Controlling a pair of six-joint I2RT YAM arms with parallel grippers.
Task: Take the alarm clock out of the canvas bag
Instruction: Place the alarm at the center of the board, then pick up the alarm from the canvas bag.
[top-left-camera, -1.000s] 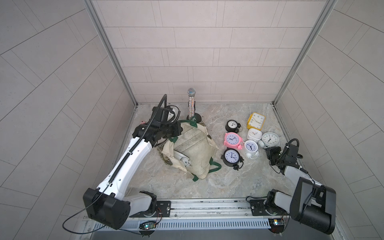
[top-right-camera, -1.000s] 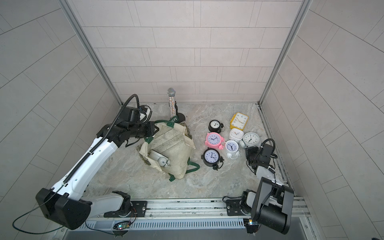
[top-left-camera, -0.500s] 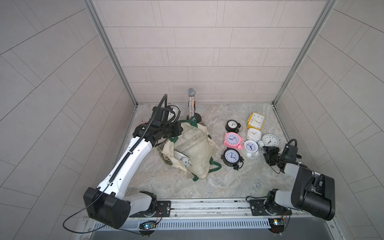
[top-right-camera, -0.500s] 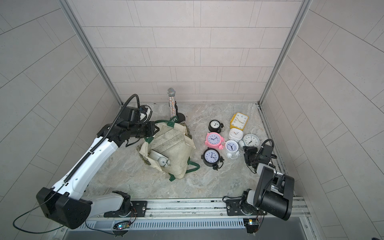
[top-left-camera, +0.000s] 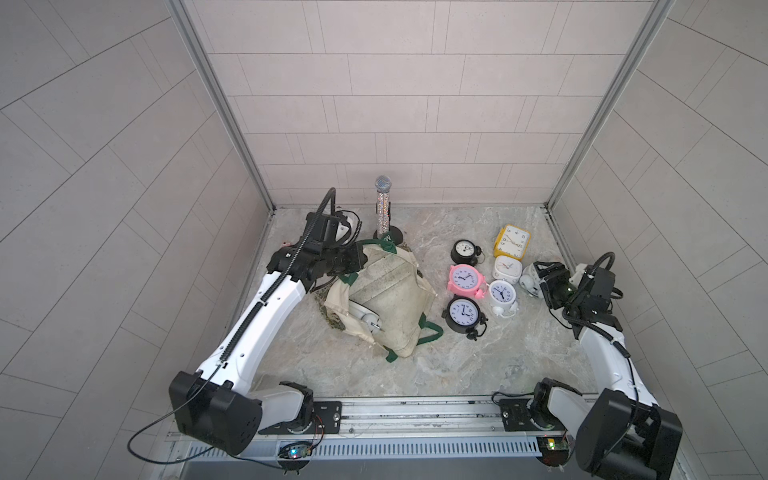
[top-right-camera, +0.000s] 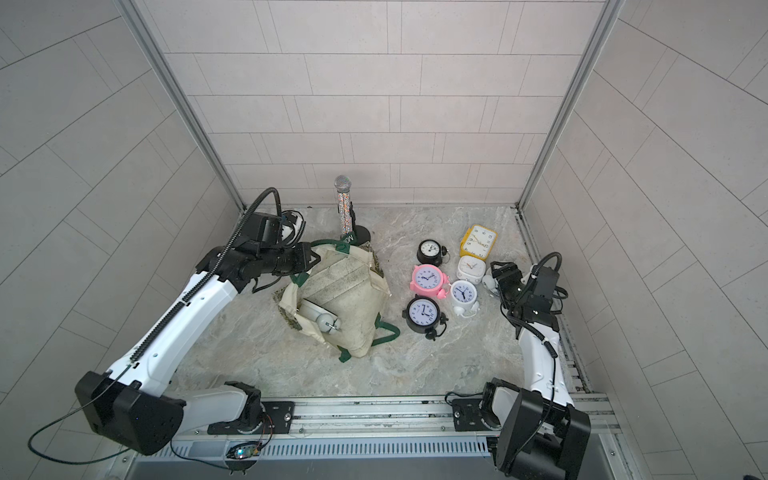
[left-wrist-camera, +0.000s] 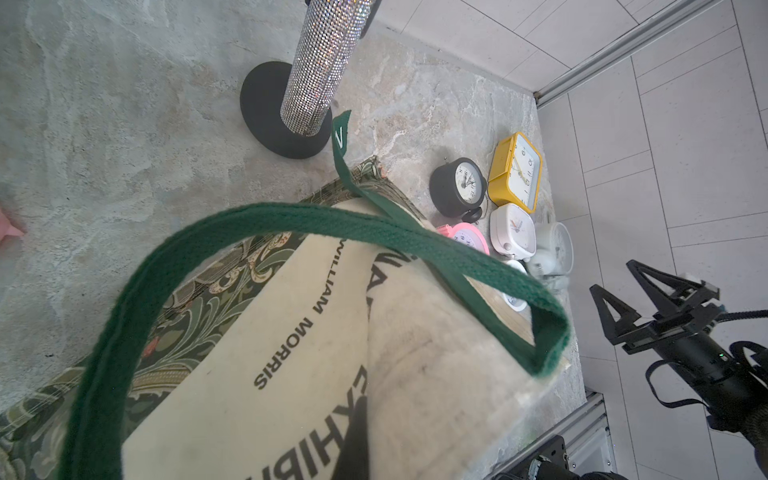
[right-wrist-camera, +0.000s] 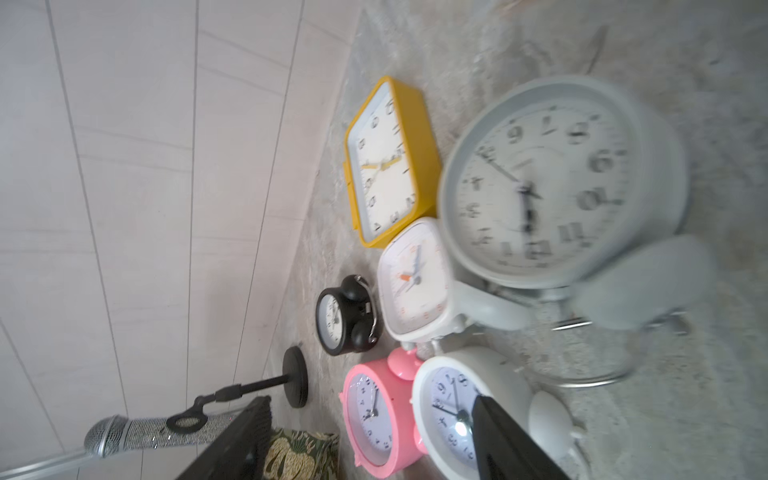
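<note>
Closest in, bare marbled bench (top-left-camera: 457, 365). Next comes the canvas bag (top-left-camera: 390, 299), slumped left of centre. There's the alarm clock (top-left-camera: 365, 321): pale, with a grey bell, showing at the bag's near-left edge and partly wrapped in the canvas. The left end effector (top-left-camera: 358, 259) is clamped tight on the canvas at the bag's far-left corner, and a dark green handle (left-wrist-camera: 332, 224) loops across the left wrist view.

Over on the right, 7 clocks sit out on the bench. The big black clock (top-left-camera: 462, 313) is nearest, then the white round clock (top-left-camera: 502, 294) and the pink clock (top-left-camera: 464, 279). The right end effector (top-left-camera: 541, 282) hangs with its jaws spread wide and nothing between them, just beside the pale grey clock (top-left-camera: 527, 281), which is blurred in the right wrist view. Further back are the white square clock (top-left-camera: 507, 268), the small black clock (top-left-camera: 464, 249) and the yellow clock (top-left-camera: 512, 242). By the back wall a glittery microphone (top-left-camera: 382, 208) stands upright on a black base, just behind the bag.
</note>
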